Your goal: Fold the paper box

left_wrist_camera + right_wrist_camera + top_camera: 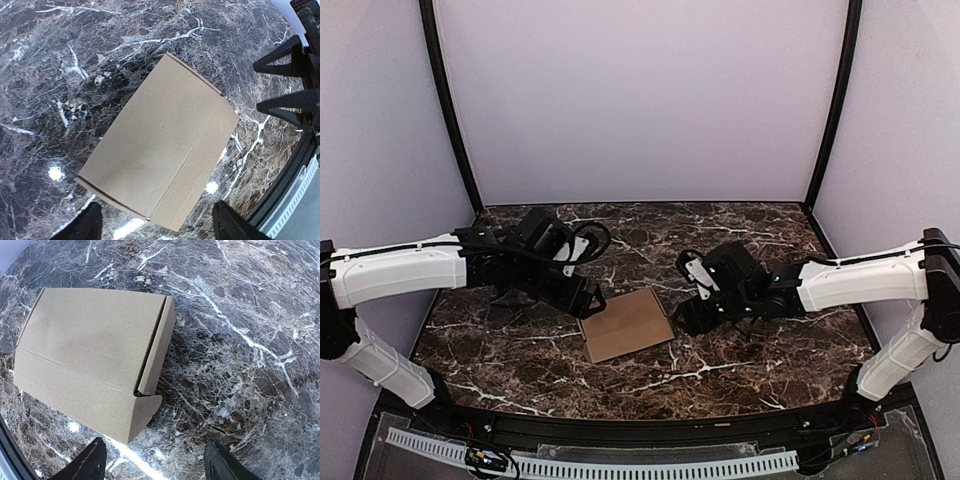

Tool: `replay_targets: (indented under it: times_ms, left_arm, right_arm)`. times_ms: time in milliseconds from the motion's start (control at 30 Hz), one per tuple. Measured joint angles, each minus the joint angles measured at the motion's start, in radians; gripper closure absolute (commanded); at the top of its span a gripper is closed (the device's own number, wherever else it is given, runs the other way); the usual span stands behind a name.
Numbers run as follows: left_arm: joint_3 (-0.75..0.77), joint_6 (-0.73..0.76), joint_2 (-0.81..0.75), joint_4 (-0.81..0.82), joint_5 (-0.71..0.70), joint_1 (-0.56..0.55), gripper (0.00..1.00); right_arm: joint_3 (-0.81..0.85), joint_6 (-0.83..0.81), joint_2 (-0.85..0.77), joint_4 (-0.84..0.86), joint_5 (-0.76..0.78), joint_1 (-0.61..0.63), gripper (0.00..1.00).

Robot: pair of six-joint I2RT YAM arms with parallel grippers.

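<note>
The paper box point(627, 325) lies nearly closed on the marble counter point(740, 375), roughly midway between the two arms, with its broad top face up. The left end effector point(588, 303) hovers just beside the box's left corner and the right end effector point(684, 320) just beside its right edge. Both are spread wide and hold nothing, and neither can be seen to touch the cardboard.

From the right wrist view the lid's front flap point(156, 345) slopes down outside the box, and its small side tab at the near corner sticks out and leaves a small gap there. The fold therefore looks nearly finished, and what seems left is tucking in that tab and the flap.

To do this well, the left arm would brace the far side first, because the polished counter will probably let a light carton slide under any sideways push. The right arm should then press low on the side tab, close to its crease and square to the face, since a push high on the flap risks buckling the wall or popping the lid up. Slow, even pressure suits thin cardboard, and a pinch across the corner risks denting it
</note>
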Motion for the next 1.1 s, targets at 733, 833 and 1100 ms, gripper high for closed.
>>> replay_targets:
  times_ms: [733,833,1100]
  left_arm:
    - [-0.368,-0.139,-0.076,0.304,0.09,0.122,0.03]
    - [-0.381,-0.165,-0.076,0.37,0.143,0.146,0.06]
    - [-0.386,-0.22,-0.013,0.464,0.238,0.2,0.22]
  right_arm:
    - [0.05,-0.106,0.186,0.213,-0.361,-0.161,0.33]
    - [0.073,-0.089,0.218,0.224,-0.403,-0.17,0.39]
    - [0.111,-0.055,0.273,0.248,-0.48,-0.19,0.52]
